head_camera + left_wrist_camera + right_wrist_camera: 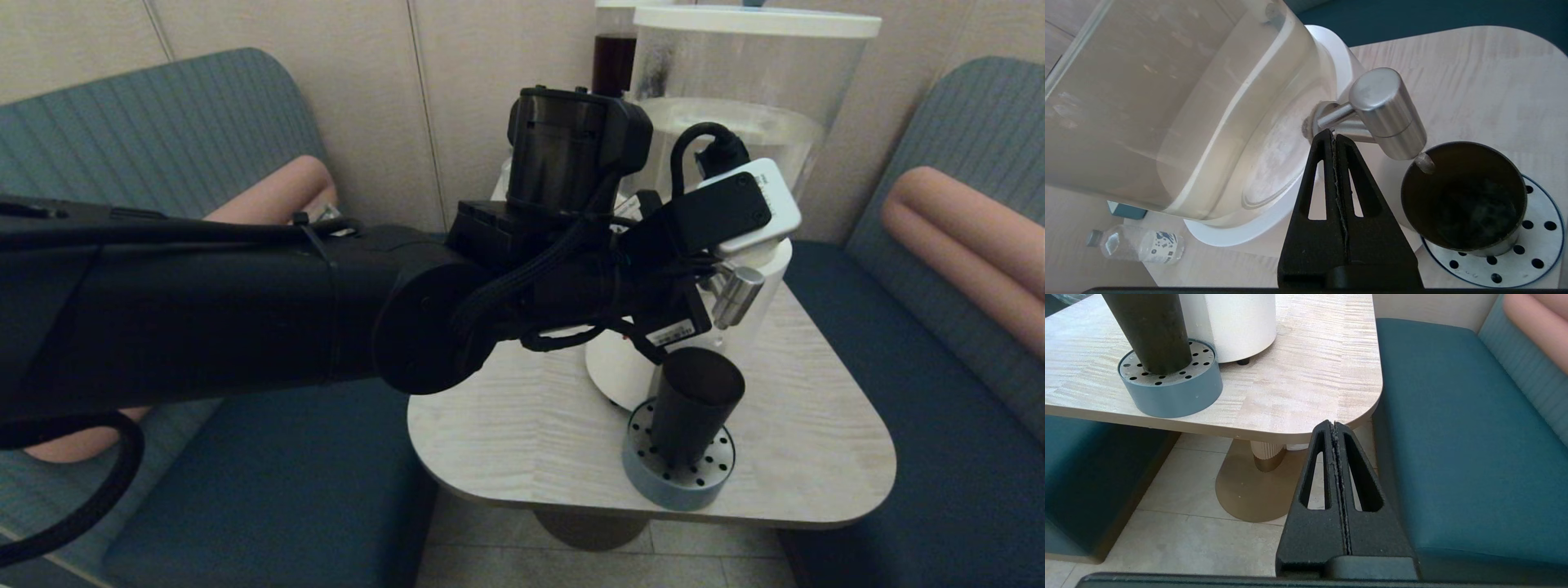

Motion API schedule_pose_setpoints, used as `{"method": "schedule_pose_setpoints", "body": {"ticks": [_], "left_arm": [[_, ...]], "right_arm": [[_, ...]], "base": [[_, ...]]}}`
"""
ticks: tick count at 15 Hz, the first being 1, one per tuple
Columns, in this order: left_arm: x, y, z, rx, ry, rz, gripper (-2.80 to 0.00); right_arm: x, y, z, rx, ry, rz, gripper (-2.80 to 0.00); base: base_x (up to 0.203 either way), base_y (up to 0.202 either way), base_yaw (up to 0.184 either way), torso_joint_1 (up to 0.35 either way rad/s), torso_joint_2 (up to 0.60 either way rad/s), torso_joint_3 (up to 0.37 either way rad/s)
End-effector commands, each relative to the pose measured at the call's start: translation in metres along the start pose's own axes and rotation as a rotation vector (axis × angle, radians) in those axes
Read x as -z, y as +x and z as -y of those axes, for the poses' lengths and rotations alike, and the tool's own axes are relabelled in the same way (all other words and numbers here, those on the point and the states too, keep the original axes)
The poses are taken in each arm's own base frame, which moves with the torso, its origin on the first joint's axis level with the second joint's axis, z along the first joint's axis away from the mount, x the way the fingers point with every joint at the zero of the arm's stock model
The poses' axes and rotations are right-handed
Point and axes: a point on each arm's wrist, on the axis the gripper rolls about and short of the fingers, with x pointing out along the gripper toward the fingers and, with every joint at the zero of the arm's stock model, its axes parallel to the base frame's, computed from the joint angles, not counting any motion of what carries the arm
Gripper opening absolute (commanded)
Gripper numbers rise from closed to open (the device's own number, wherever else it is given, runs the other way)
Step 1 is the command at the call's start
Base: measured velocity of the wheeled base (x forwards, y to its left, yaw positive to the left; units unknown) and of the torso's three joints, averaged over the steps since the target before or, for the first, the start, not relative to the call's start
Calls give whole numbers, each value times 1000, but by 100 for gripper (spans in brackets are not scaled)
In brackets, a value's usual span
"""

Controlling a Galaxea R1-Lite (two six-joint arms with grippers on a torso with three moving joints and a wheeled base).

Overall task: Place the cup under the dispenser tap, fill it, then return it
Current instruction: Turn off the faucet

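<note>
The dark cup (694, 400) (1461, 196) (1151, 330) stands upright on a round perforated drip tray (678, 482) (1535, 253), directly below the brushed-silver dispenser tap (737, 296) (1388, 114). The nozzle tip hangs over the cup's rim. My left arm (245, 302) reaches across to the dispenser. Its gripper (1333, 132) is shut and empty, with the tips right at the tap's stem behind the nozzle. I cannot tell how much liquid the cup holds. My right gripper (1334, 424) is shut and parked low, beside the table's near right corner.
The big clear tank (735, 98) (1147, 102) on its white base (1237, 322) fills the back of the light wooden table (531, 433). A dark red dispenser (614, 61) stands behind it. A small clear bottle (1141, 245) stands on the table. Teal benches (939, 408) flank the table.
</note>
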Motion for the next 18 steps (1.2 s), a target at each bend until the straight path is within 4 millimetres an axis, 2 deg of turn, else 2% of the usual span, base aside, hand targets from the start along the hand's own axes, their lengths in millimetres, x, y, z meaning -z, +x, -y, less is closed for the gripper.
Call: {"method": "schedule_pose_setpoints", "body": {"ticks": [1,7,18], "left_arm": [[0,0,1,2,5,1,-280],[-1,3,2,4,6,8,-280],[-1,23,9,13,9,23,-280]], "right_arm": [[4,1,0,0,0,-15,-280],[4,1,0,0,0,-13,-280],[4,1,0,0,0,-13,-280]], "base": [[0,0,0,0,0,0],[0,0,0,0,0,0],[0,0,0,0,0,0]]}}
